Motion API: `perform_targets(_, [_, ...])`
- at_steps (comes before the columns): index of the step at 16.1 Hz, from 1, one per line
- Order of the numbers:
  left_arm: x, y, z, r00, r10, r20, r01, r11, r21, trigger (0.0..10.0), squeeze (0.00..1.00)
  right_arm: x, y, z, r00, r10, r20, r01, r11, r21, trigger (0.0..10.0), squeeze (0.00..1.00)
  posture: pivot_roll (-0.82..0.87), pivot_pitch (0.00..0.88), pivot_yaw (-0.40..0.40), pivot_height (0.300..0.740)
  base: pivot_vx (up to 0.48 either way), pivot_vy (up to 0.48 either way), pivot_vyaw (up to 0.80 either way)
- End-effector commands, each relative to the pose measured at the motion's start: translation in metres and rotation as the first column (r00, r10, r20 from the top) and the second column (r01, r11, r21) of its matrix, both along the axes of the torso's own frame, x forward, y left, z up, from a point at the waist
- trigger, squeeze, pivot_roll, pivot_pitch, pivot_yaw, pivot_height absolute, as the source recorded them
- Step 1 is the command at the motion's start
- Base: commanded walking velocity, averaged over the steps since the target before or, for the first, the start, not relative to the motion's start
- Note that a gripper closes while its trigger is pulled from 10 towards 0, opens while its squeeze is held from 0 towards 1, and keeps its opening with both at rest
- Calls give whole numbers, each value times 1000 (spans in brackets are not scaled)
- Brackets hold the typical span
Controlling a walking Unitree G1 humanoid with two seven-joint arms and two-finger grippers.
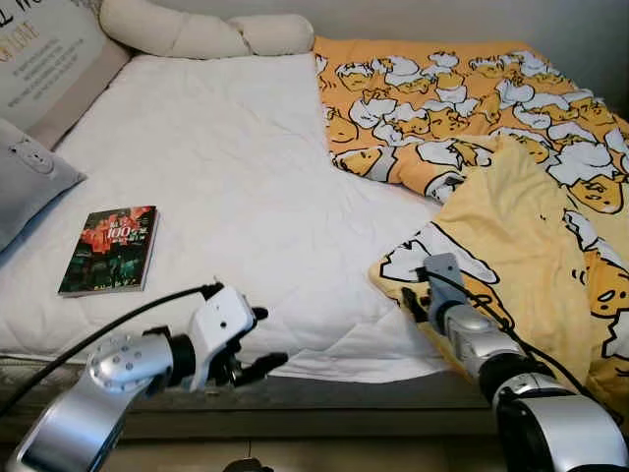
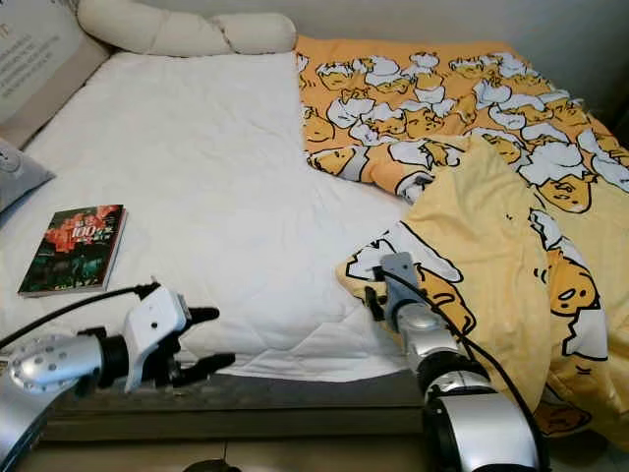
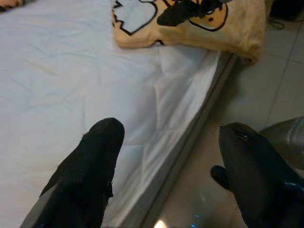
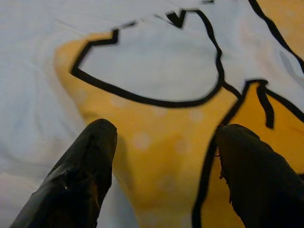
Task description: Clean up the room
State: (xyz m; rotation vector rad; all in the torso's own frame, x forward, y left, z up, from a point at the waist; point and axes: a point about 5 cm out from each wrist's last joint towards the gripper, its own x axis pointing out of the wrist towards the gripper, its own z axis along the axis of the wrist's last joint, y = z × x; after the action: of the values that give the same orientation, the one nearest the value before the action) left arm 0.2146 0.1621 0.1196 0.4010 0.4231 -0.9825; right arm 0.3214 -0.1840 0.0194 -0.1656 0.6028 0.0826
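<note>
The yellow cartoon-print blanket (image 1: pixel 511 187) lay rumpled across the bed's right half, a corner folded toward the edge; the right gripper (image 4: pixel 161 156) hovered over that corner, fingers spread, probably to seize it; the left gripper (image 1: pixel 257 339) waited released beside the white mattress (image 1: pixel 226 167).

The bed sheet (image 1: pixel 226 157) is plain white. The blanket (image 1: pixel 511 187) is orange-yellow, printed all over with white-and-yellow cartoon egg figures outlined in black. The book (image 1: pixel 110 250) has a dark cover with white lettering over a red picture. The bolster (image 1: pixel 201 34) is cream, the pillow (image 1: pixel 25 177) grey.
</note>
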Motion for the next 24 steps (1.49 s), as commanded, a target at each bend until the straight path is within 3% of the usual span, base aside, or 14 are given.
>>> perform_targets(1, [-4,-3,2,1000,-19,-6,19,1000,3,10000,0,-7,-6,-8,999,-17,-42,16,1000,-11,0,0,174,65,7,740,0,0,0])
perform_targets(6, [-11,-3,7,999,-24,-27,24,1000,7,10000,0,-7,-4,-7,999,32,-40,-31,999,14,0,0,217,110,16,740,0,0,0])
perform_targets(11, [-20,-3,10,998,-24,-59,25,1000,12,10000,0,-15,-7,-15,993,83,-81,-92,989,-115,0,0,233,155,25,740,0,0,0])
perform_targets(24, [-20,-3,11,998,-26,-64,27,1000,14,10000,0,-17,-6,-17,993,84,-84,-93,989,-113,0,0,237,157,26,740,0,0,0])
